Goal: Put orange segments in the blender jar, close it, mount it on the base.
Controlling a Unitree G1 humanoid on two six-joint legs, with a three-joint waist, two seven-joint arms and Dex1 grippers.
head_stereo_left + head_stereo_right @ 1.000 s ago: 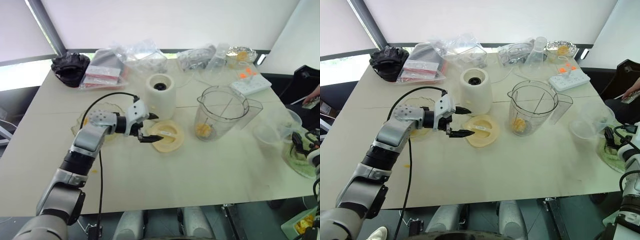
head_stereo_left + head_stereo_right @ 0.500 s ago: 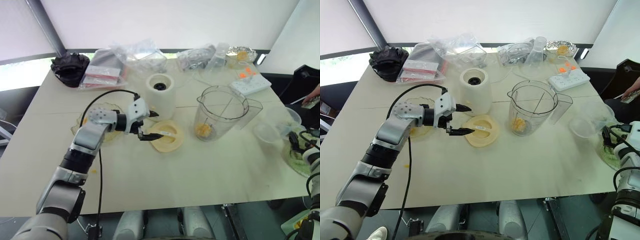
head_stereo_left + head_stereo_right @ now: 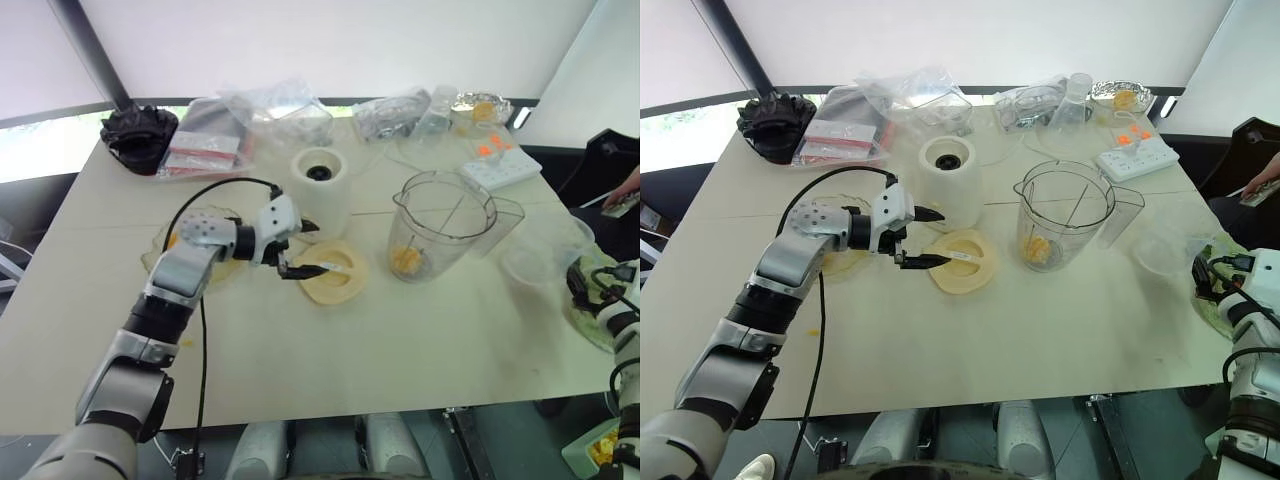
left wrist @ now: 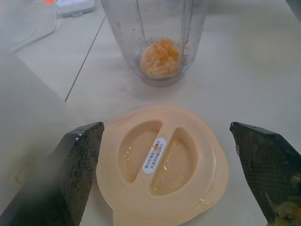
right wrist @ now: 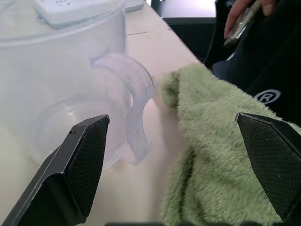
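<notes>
Your open left gripper (image 3: 300, 250) straddles the flat round cream plastic lid (image 4: 162, 162), directly ahead between its 2 fingers.

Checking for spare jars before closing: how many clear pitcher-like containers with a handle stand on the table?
2: the blender jar, holding orange segments, right of the base, and a smaller clear cup near the table's right edge beside a green cloth. Others may hide among the bags.

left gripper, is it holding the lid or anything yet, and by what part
Nothing is held. The left gripper is open, its fingers either side of the cream lid, which lies flat on the table; no grip on its rim shows.
</notes>
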